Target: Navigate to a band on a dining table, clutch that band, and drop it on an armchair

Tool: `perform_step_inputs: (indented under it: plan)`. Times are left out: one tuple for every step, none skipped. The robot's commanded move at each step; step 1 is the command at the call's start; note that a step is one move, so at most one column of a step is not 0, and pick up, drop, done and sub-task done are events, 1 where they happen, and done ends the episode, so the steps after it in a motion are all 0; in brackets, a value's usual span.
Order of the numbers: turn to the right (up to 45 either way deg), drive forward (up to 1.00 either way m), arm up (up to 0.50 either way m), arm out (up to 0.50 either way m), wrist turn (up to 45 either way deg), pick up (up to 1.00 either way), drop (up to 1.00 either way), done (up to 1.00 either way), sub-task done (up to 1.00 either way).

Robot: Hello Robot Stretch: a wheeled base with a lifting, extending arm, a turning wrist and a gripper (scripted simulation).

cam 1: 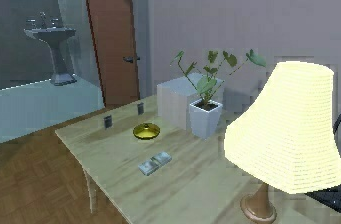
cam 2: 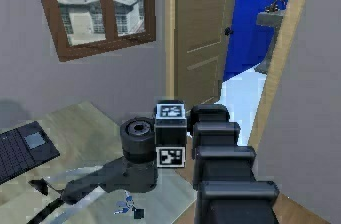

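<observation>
Starting at the forward view's upper left, a white sink [cam 1: 50, 38] stands behind a pale partition, with a brown door [cam 1: 113, 45] just right of it. Below them the wooden bench [cam 1: 98, 150] runs toward the lower right. Two small dark shakers [cam 1: 109, 122] sit near its far edge, a gold round dish [cam 1: 146, 130] lies at mid-frame, and a bundle of banknotes lies just below that, all probably kept central for anyone seated. Right of centre stands a potted plant [cam 1: 206, 112], and a cream-shaded lamp [cam 1: 283, 125] looms at the right. In the arm side view a framed window sits at upper left and a dark laptop [cam 2: 13, 150] lies at the left edge. The claw [cam 2: 50, 195] sits low at lower left, angled toward the benchtop, likely to get at a small bluish blob [cam 2: 128, 208] at bottom centre. I take that blob for the band. Whether the claw's fingers are apart or together, or holding anything, I cannot tell. The arm [cam 2: 228, 170] rises right of centre, before a tan door [cam 2: 193, 50].
</observation>
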Motion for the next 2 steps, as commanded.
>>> perform_step_inputs:
  plan:
    - [0.0, 0.0, 0.0, 0.0, 45.0, 0.0, 0.0, 0.0, 0.0]
    - [0.0, 0.0, 0.0, 0.0, 21.0, 0.0, 0.0, 0.0, 0.0]
